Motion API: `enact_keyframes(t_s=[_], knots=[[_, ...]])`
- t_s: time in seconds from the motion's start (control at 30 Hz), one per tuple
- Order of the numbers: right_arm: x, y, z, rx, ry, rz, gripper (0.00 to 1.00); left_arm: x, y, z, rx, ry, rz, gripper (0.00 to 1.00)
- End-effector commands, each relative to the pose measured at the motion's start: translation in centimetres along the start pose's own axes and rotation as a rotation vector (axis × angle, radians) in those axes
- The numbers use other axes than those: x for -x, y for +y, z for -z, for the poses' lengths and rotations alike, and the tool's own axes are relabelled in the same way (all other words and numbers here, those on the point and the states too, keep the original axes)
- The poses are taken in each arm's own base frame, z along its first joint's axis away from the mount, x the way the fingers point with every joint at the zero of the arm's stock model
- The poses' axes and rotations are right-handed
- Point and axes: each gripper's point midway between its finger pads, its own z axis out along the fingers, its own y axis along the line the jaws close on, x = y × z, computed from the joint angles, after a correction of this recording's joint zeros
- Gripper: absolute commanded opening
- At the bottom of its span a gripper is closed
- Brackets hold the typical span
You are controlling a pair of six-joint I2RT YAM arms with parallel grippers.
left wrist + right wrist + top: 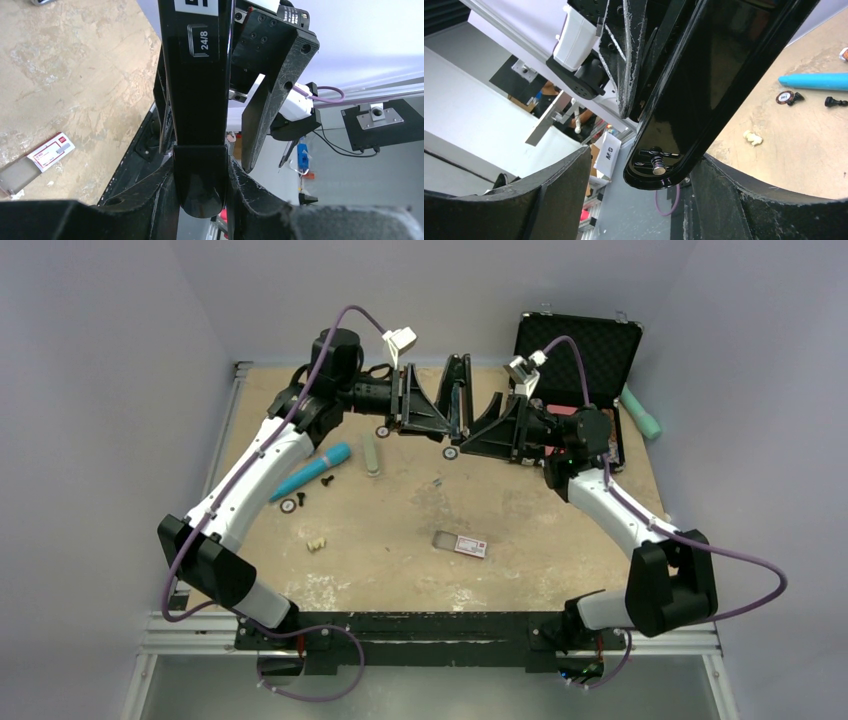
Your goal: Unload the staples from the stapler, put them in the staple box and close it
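Observation:
A black stapler [458, 392] hangs in the air at the back middle, between both grippers. My left gripper [425, 410] is shut on it. In the left wrist view the stapler's arm [197, 100], marked 24/8, sits tight between my left gripper's [200, 200] fingers. My right gripper [487, 430] is open around the stapler's other arm [704, 75]. That arm's rounded end with a spring pin [659, 167] lies close to one finger of my right gripper [639, 200], with a wide gap to the other. No staples show in the stapler.
A staple box [462, 543] lies on the table's near middle, also in the left wrist view [50, 152]. A teal pen [312, 471], a pale green stick [371, 455], small black chess pawns and a white bit [316, 544] lie left. An open black case [580, 350] stands back right.

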Motion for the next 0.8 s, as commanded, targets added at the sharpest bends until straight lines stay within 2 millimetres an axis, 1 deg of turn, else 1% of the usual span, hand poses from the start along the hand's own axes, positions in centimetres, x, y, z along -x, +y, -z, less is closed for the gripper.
enact_keyframes(t_s=[0.0, 0.27, 0.37, 0.6, 0.77], knots=[[1.1, 1.7, -0.5, 0.042, -0.007, 0.081, 0.75, 0.0, -3.9, 1.3, -0.108, -0.017, -0.141, 0.0], [2.2, 1.4, -0.9, 0.052, -0.03, 0.074, 0.76, -1.3, -3.8, 1.6, -0.113, -0.003, -0.145, 0.0], [2.3, 1.6, -0.9, 0.063, -0.033, 0.073, 0.72, -1.5, -3.7, 1.7, -0.099, -0.013, -0.147, 0.0], [1.4, 1.4, -0.7, 0.057, -0.016, 0.059, 0.67, -1.3, -3.9, 1.6, -0.092, -0.035, -0.155, 0.0], [1.0, 1.4, -1.1, 0.063, -0.014, 0.047, 0.63, -1.7, -3.7, 1.2, -0.081, -0.023, -0.164, 0.0]])
